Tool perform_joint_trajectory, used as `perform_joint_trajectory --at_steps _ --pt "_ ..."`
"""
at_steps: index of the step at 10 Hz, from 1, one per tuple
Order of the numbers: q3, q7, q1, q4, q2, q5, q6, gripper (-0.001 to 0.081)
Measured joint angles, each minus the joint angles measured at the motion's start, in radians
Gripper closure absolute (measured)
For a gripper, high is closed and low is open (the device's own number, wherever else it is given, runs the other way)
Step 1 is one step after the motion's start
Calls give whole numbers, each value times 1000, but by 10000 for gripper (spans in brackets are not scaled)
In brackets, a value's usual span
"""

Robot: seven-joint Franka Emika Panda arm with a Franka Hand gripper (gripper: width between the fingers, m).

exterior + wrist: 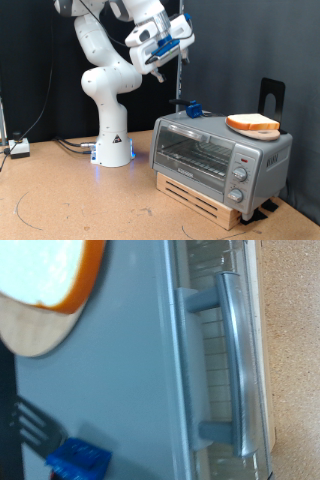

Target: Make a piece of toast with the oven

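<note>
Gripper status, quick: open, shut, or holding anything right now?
Gripper: raised in the air above the boxy silver-grey toaster oven, holding nothing visible; it is open. The square tan slice of toast lies on the oven's top.

A round light wooden board (262, 133) lies at about three o'clock in the exterior view; the wrist view shows its curved edge (35, 328). A blue block (193, 107) sits just past centre toward one o'clock, beside a dark fork (35, 425). A slatted wooden base (200, 197) rests on the brown counter (80, 200) at five o'clock.
</note>
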Motion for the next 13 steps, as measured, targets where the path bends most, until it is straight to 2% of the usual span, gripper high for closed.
perform_joint_trajectory --at_steps 3,5,7,9,13 --pt "-20 -79 8 -7 90 29 12 -1" --pt "-25 -105 12 -6 104 40 -7 -1" --pt "-26 -121 12 -13 101 53 11 -1" --pt "-28 -156 11 -55 92 60 59 -1" --pt "-48 -199 5 -132 102 58 64 -1"
